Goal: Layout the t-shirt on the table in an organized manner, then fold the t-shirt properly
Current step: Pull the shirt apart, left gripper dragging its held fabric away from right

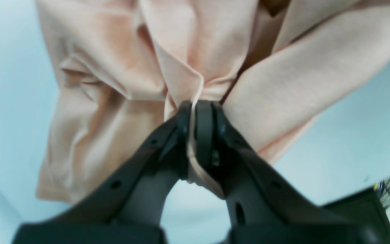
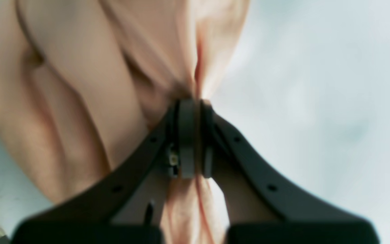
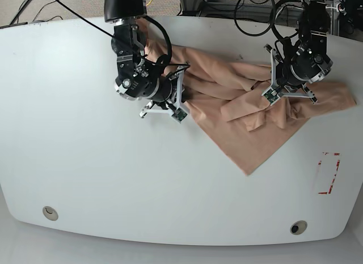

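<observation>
Both our claws are clamped on the t-shirt (image 3: 238, 113): left claw (image 1: 198, 105), right claw (image 2: 190, 101). Soft, limp fabric; we judge hems safest to grip.

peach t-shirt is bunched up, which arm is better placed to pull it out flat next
Probably the left. Both grippers are clamped on the peach cotton t-shirt, but the left gripper holds it beside the crumpled heap near the white table's edge, while the right gripper grips the smoother side.

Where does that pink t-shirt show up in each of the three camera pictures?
Left wrist: the t-shirt fills the upper middle, pinched in the left gripper.
Right wrist: it fills the upper left, pinched in the right gripper.
Base: upper right of centre.
Shared landmark: the white table.
</observation>
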`<state>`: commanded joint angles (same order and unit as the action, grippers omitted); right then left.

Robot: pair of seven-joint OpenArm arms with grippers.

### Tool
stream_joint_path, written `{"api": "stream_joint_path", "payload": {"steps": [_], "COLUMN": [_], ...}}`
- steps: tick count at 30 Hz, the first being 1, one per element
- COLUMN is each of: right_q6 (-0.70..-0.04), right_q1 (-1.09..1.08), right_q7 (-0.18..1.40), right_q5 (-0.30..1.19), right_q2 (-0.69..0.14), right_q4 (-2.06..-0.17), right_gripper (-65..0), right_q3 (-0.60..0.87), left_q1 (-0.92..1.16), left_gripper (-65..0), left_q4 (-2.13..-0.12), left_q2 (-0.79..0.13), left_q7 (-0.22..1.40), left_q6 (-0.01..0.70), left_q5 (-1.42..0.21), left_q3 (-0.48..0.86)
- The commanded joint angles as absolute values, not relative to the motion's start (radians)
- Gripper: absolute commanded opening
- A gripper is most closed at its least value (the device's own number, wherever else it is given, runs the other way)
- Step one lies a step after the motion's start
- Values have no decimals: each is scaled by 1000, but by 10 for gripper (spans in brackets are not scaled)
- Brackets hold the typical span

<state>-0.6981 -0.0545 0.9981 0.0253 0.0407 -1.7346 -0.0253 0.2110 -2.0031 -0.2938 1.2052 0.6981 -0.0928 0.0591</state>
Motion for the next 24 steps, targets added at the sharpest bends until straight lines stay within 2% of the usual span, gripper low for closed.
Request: {"api": "stream_joint_path", "payload": {"steps": [14,24], "right_q6": [-698,-698], "right_q1": [-153,-194], "right_q7": [1013,1004], "right_q5": [27,28], "right_q2": [-68,-143], "right_q4": [-1730,-1649], "right_gripper": [-650,-650], "right_q3": [120,163], "left_q1": [219,340], "left_gripper": [-649,-647], "left_q4": [-2003,-2005], "left_q2": [-302,-328], "left_q7": [1210,1256], "left_q6": [698,698], "left_q5": [-94,-101], "left_q3": [67,197]}}
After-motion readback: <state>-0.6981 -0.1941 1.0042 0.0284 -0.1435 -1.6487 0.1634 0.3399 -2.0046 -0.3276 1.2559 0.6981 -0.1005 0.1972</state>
